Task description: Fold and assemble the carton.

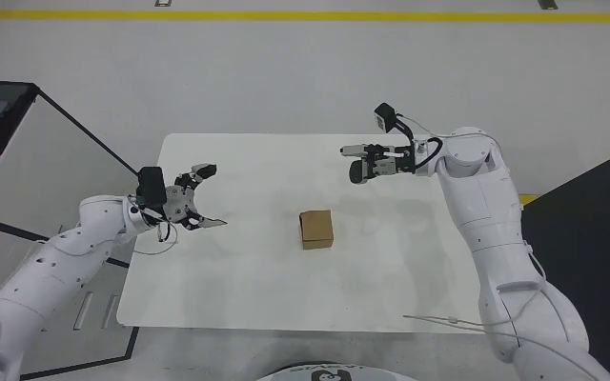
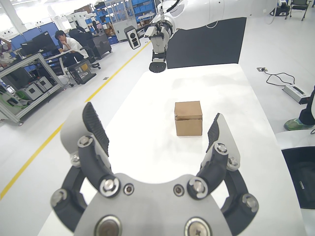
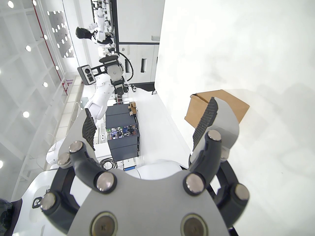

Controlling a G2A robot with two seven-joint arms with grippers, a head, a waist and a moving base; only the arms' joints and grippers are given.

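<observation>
A small brown carton stands closed as a cube near the middle of the white table. In the left wrist view the carton shows a flap seam across its near face. My left gripper hovers over the table's left side, open and empty, well apart from the carton; its jaws spread wide in its own view. My right gripper hangs above the table's far right part, open and empty, with the carton beyond one finger.
The table is bare around the carton. A black frame stands off the table's left side and a dark panel off its right. A yellow floor line runs behind the table.
</observation>
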